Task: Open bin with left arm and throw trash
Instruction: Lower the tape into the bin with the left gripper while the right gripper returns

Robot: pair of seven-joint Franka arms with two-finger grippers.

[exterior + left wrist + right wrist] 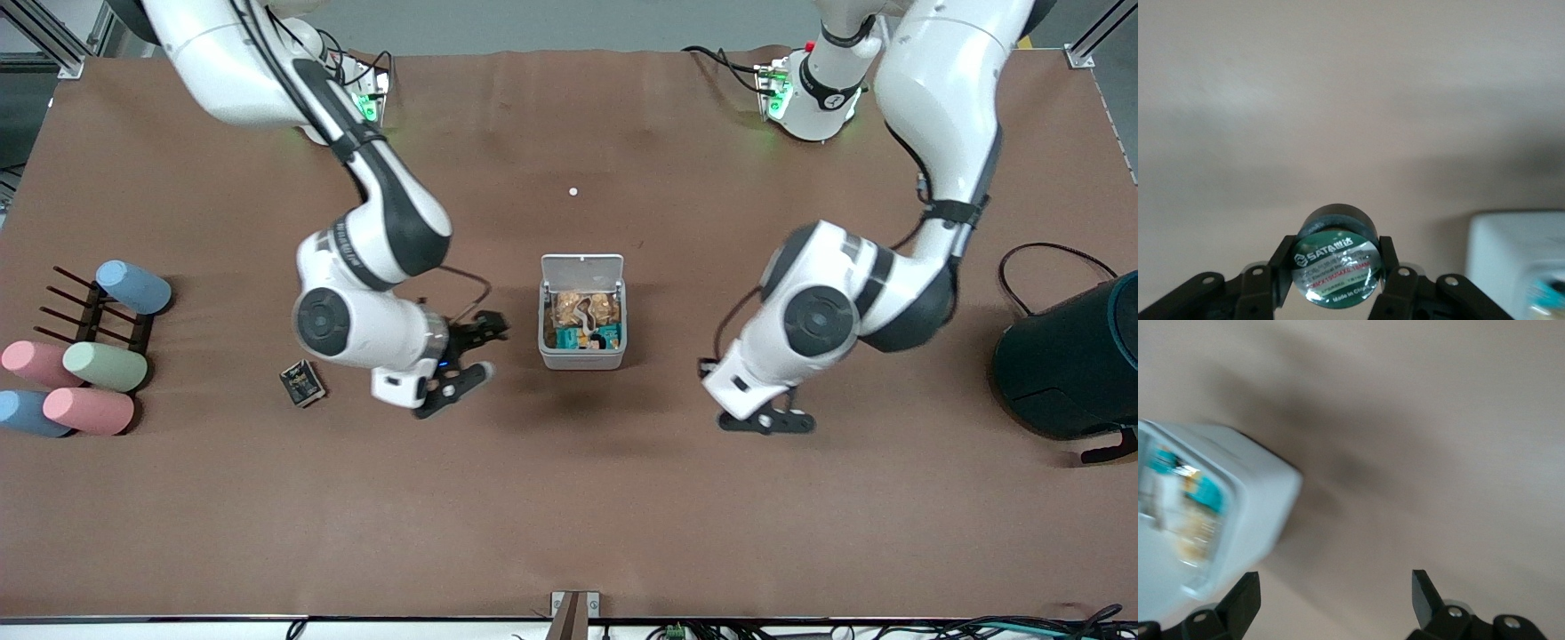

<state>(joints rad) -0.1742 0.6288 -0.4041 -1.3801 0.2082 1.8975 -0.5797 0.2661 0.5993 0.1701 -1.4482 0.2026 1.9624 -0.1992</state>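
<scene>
L hand (766, 421) is clenching the disc (1337, 267) edge-on between its two fingers, printed label facing the wrist cam. It is moving fast, well up over bare bench (569, 516), in the lower-mid part of the front frame, toward the left arm's end from the bin (582, 351).

Key relation: the bin is sitting at frame centre, higher in the frame than the L hand and toward the right arm's end from it, w/ a clear gap between. Its lid (582, 267) is standing open at the edge nearest the robot bases, so the mouth is facing up; the inside is already showing orange and teal wrappers. In my judgement the L hand needs to travel across over the mouth, then let go.

R hand (476, 356) is hanging released and empty, fingers spread wide, over the bench beside the bin on the right arm's side; it is moving fast.

Packet (302, 382) is lying on the bench near the R hand, farther toward the right arm's end, not binned yet.
</scene>
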